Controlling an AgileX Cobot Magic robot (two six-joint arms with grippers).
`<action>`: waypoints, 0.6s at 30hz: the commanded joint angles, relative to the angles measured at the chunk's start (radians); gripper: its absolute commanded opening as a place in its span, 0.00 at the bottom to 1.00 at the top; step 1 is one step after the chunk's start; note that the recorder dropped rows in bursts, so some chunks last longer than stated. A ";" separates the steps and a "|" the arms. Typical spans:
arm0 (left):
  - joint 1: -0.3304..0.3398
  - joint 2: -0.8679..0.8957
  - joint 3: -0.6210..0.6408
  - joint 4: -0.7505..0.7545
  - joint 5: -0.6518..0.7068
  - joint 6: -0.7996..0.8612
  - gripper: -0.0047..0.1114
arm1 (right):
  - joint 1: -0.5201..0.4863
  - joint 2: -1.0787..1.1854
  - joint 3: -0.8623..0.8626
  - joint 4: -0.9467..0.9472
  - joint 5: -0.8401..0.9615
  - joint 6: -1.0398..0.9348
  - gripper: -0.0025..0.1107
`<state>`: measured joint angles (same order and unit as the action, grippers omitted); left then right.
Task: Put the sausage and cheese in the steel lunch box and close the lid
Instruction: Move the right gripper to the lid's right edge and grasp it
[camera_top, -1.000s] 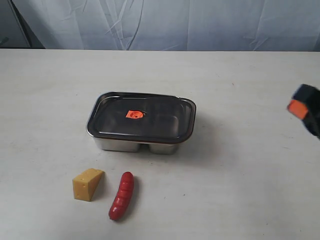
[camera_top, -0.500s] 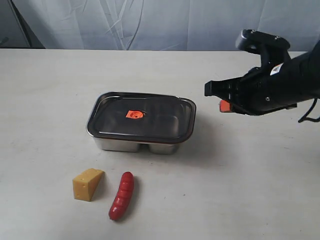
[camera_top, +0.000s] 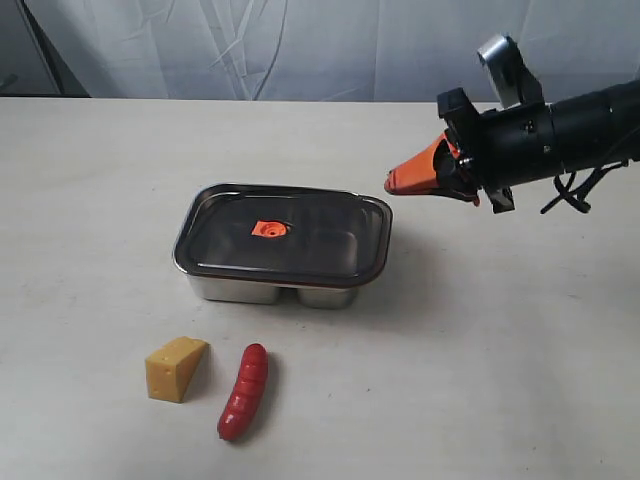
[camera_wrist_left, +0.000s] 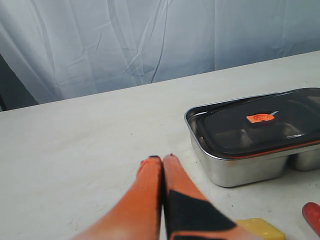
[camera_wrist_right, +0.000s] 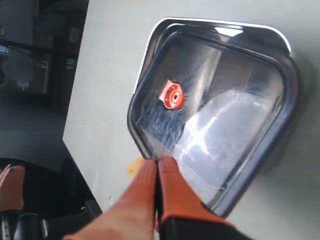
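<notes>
Wide pale surface (camera_top: 500, 350), and here's the news: the right arm (camera_top: 560, 125) has swept in from the right edge within the last second and now hangs over the surface, pointing toward the middle. A second ago only a sliver of it showed at that edge.

The steel lunch box (camera_top: 262, 290) sits about mid-surface, unmoved, and the lid (camera_top: 325, 240) is on it, seated flat, so nothing can go in yet. My read: the lid has to come off first, and this arm is lining up for exactly that.

The right gripper (camera_top: 392, 183) is above and just off the box's right end, not touching, its orange fingers pressed together and holding nothing. The right wrist view looks down on the lid past those shut tips. It will need to open before it can take the rim.

The left gripper (camera_wrist_left: 161, 160) is closed and empty too, well above the surface with the box ahead of it.

The sausage (camera_top: 244, 392) lies toward the near edge, left of centre, well apart from the box. The cheese (camera_top: 176, 368) sits just beside it, on the side toward the left edge, not touching. Both are unmoved. A tiny orange valve (camera_top: 267, 229) marks the lid's centre.
</notes>
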<state>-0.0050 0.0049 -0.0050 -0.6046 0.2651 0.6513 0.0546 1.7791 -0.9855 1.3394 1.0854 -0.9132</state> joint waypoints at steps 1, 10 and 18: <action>-0.007 -0.005 0.005 0.001 -0.004 -0.001 0.04 | -0.024 0.001 0.084 -0.002 -0.161 0.007 0.01; -0.007 -0.005 0.005 0.001 -0.004 -0.001 0.04 | -0.043 0.075 0.148 0.042 -0.132 0.008 0.02; -0.007 -0.005 0.005 0.001 -0.004 -0.001 0.04 | -0.043 0.153 0.148 0.065 -0.049 0.014 0.45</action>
<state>-0.0050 0.0049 -0.0050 -0.6046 0.2651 0.6513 0.0164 1.9216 -0.8401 1.3930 0.9952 -0.8953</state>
